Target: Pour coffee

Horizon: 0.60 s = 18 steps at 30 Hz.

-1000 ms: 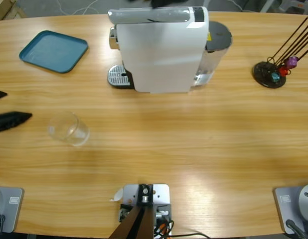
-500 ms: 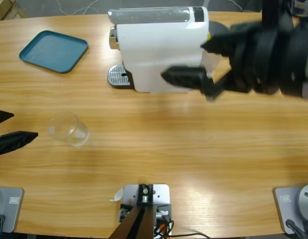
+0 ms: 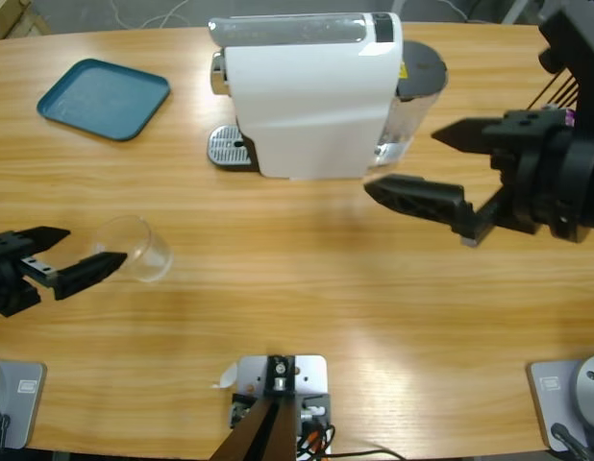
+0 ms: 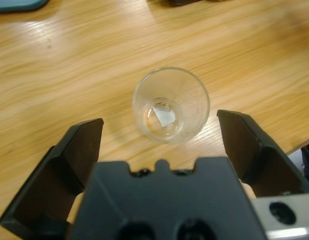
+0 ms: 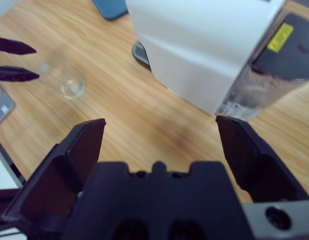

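Observation:
A clear empty glass (image 3: 134, 248) lies on the table left of centre; the left wrist view looks into its mouth (image 4: 170, 104). My left gripper (image 3: 76, 252) is open just left of the glass, its jaws reaching toward either side without touching (image 4: 159, 135). The white coffee machine (image 3: 307, 96) stands at the back middle, with a metal drip tray (image 3: 230, 147) on its left and a water tank (image 5: 274, 70) on its right. My right gripper (image 3: 417, 163) hangs open in the air, right of the machine and above the table (image 5: 159, 135).
A teal tray (image 3: 103, 98) lies at the back left. A black capsule stand (image 3: 523, 139) with thin rods and coloured capsules sits at the back right, partly behind the right arm. Bare wood spreads across the front of the table.
My left gripper has slid right, up to the glass. The right arm entered from the right, passed over the machine's front, then drew back to the right.

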Motion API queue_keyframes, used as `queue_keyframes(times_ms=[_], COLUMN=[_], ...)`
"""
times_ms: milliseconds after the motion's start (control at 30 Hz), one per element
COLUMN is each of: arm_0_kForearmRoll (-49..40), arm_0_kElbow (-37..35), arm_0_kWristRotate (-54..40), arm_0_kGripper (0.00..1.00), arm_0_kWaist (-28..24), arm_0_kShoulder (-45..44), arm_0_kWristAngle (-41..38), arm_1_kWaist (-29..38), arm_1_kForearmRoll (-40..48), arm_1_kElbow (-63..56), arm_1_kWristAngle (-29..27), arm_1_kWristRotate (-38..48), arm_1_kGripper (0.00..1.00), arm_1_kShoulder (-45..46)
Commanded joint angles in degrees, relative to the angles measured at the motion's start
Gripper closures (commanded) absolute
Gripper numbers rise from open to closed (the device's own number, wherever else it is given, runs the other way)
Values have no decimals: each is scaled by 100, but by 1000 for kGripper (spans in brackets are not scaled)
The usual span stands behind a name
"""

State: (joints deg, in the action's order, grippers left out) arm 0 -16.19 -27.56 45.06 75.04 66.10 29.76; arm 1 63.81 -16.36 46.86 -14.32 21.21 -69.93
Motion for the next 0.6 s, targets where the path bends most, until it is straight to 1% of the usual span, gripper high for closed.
queue_keyframes(times_ms=[33,200,333,500,600], arm_0_kForearmRoll=[863,1046,1498,1523,1523], arm_0_kElbow=[493,562,615,659,704], arm_0_kWristRotate=[330,500,648,1154,1353], arm_0_kGripper=[0,0,0,4,10], arm_0_kWaist=[345,345,345,345,345], arm_0_kShoulder=[799,1225,1706,2151,2253], arm_0_kWristAngle=[165,406,469,766,928], arm_1_kWaist=[61,61,61,61,61], arm_1_kForearmRoll=[-271,-275,-324,-306,-310], arm_1_kElbow=[-420,-415,-415,-397,-406], arm_1_kWristAngle=[-76,-22,0,1,17], arm_1_kWristRotate=[23,23,23,23,46], arm_1_kGripper=[0,0,0,0,0], arm_1_kShoulder=[610,601,616,549,572])
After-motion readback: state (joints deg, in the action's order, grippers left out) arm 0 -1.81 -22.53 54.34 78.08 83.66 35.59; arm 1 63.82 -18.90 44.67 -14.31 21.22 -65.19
